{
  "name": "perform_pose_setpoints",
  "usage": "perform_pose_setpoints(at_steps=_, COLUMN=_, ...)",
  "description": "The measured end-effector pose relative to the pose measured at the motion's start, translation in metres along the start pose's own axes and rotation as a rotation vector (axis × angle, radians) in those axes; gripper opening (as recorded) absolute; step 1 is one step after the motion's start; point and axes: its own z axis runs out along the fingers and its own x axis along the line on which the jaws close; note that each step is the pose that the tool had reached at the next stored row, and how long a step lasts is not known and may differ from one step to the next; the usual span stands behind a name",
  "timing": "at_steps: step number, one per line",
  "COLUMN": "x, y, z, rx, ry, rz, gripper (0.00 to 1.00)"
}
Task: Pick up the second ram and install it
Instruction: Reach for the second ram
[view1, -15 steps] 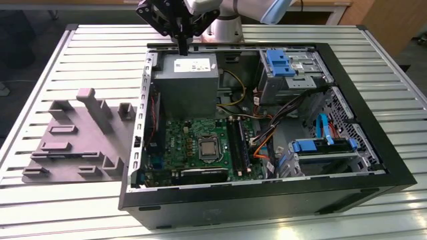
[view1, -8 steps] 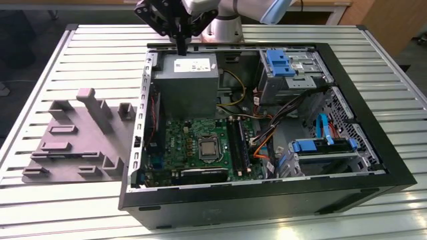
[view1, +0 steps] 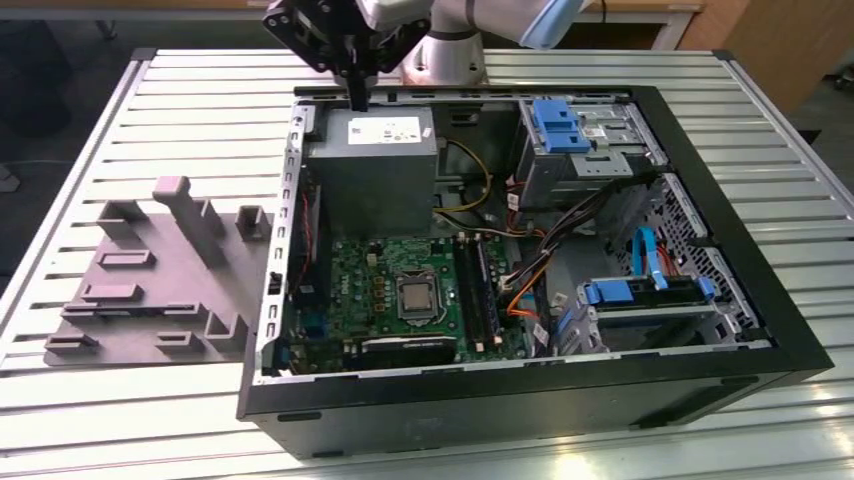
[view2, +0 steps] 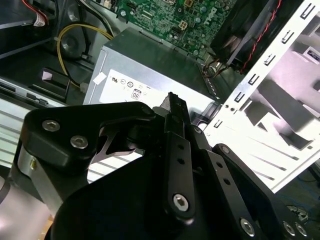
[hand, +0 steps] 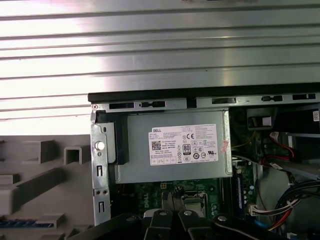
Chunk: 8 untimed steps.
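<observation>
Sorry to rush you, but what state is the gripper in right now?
Gripper: closed, with nothing visibly held, near the power supply.

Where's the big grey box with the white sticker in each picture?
Exterior view: grey box in the case, toward the exterior view's left, by the gripper.
First wrist view: box between case rim and green motherboard.
Second wrist view: box just beyond the gripper.
Shared landmark: the green motherboard beside it.

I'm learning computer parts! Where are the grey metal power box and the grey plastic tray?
Grey metal power box (view1: 371, 185), exterior view, top face.
Grey plastic tray (view1: 187, 285), exterior view, flat base.
</observation>
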Motion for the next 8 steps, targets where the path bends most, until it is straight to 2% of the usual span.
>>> perform_pose_setpoints(at_steps=8, x=0.0049, y=-0.0004, z=-0.0001, rx=0.0, ry=0.0, rz=0.0, gripper=0.11)
